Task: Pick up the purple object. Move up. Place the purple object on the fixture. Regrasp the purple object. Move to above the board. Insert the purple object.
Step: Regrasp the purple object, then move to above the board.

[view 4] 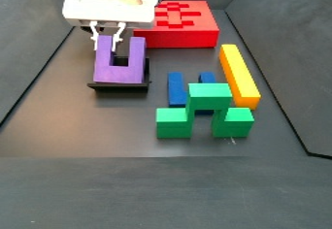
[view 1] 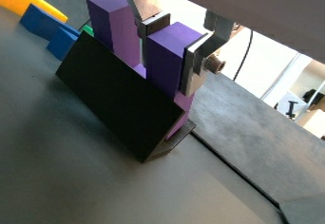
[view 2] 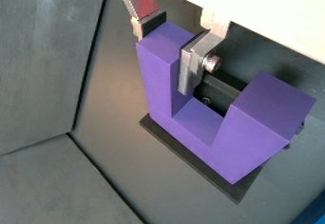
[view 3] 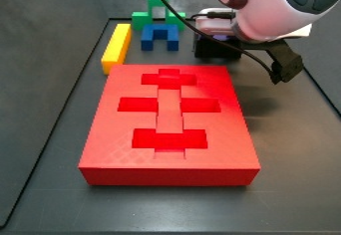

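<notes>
Regrasp step: hand (view 4: 111,41) pinched shut on one prong of purple U-block (view 4: 119,64) seated on fixture (view 4: 119,85); next lift, move over red board (view 4: 182,24).

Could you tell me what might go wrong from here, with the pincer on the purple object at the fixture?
1. The pincer grips only one prong of the purple object, off centre, so the block may tilt when lifted.
2. The block sits against the fixture; a skewed lift could catch it and drag the fixture along.
3. A tilted block might then miss the recess in the board.
</notes>
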